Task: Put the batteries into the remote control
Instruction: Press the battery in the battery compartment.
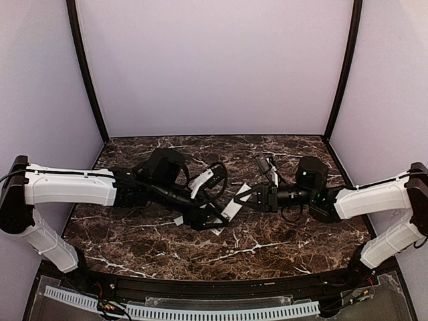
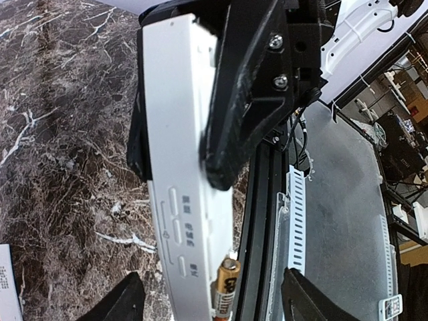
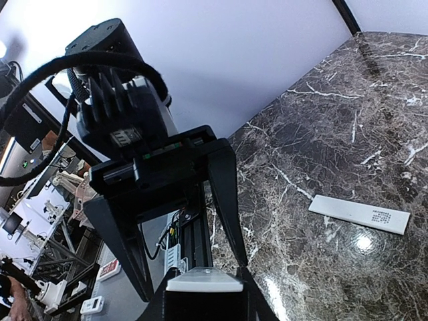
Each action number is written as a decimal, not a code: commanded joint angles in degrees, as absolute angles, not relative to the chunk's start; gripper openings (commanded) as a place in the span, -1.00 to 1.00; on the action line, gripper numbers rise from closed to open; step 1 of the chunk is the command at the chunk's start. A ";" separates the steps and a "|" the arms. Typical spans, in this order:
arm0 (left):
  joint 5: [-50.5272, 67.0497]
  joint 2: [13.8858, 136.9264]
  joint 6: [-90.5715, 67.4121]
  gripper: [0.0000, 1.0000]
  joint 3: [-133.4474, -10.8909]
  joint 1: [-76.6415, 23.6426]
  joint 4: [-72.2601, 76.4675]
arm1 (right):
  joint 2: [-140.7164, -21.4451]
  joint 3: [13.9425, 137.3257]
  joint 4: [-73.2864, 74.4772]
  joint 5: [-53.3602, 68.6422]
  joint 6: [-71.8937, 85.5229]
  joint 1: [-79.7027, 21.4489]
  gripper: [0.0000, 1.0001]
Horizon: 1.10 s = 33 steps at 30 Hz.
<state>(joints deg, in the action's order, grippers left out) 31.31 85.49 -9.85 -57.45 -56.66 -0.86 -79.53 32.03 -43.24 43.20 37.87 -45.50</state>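
The remote (image 2: 180, 134) hangs over the middle of the table (image 1: 267, 247), clenched by the right claw (image 3: 204, 294), likely steadying it so the left claw (image 2: 214, 294), spread and grasping nothing, can press the battery (image 2: 227, 289) at its end home.

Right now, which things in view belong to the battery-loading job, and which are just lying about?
Job: remote control, clamped in the right pincer; battery beside it; left pincer, open.
Lying about: flat white strip on the marble table.
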 commanded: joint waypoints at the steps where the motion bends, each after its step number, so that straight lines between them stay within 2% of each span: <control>1: 31.40 86.50 -10.53 0.40 -58.12 -56.48 -0.35 | -77.70 33.47 -43.49 41.82 36.65 -46.44 -1.00; 8: 29.38 88.33 -10.46 0.19 -59.50 -56.50 -2.01 | -77.31 33.74 -42.70 41.49 36.27 -46.67 -1.00; 18: 27.81 89.57 -9.77 -0.23 -59.70 -56.45 -3.84 | -76.05 33.85 -41.69 41.04 35.65 -46.85 -1.00; 24: 27.49 90.24 -9.23 -0.42 -59.70 -56.49 -4.35 | -75.13 33.50 -41.66 40.96 35.61 -46.85 -1.00; 33: 27.47 90.55 -8.85 -0.51 -59.73 -56.41 -4.43 | -74.42 32.99 -41.29 40.56 35.51 -46.85 -1.00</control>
<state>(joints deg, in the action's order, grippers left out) 29.78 89.58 -9.21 -59.11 -56.77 -1.32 -76.60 32.14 -38.20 40.42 34.85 -46.15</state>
